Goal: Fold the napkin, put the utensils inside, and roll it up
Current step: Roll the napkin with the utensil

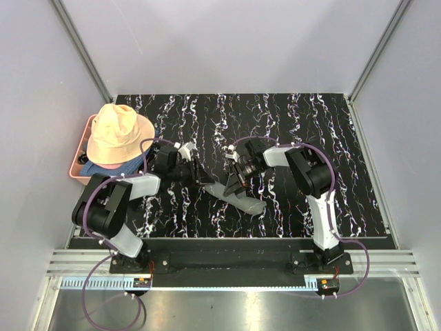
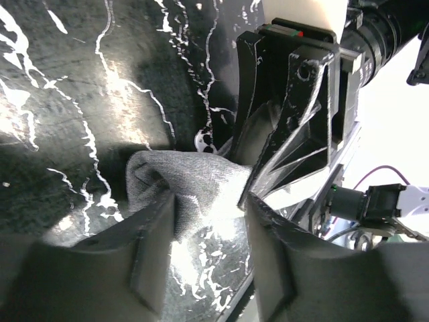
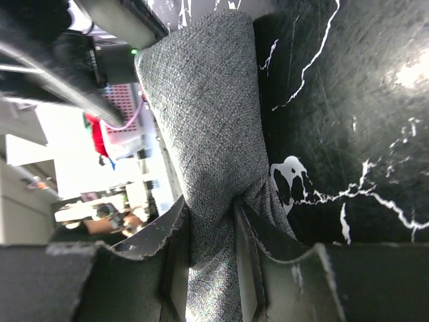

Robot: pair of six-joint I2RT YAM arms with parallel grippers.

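Two claws on one bundled napkin

Two risks are judged from here. On the black marbled tabletop (image 1: 331,138), well right of the peach hat (image 1: 120,134), the napkin (image 1: 242,200) is seen as a long grey bundle, coarse-woven, creased and squeezed narrow at one end. If it is pulled unevenly, the roll could be loosened or dragged askew, and anything wrapped inside could be shaken out. No utensils are seen, so their place cannot be told. The right claw (image 3: 211,221), farther from the hat, is clamped on the cloth. The left claw (image 2: 209,218), nearer the hat, is set astride one end; whether it is pinching cannot be told.
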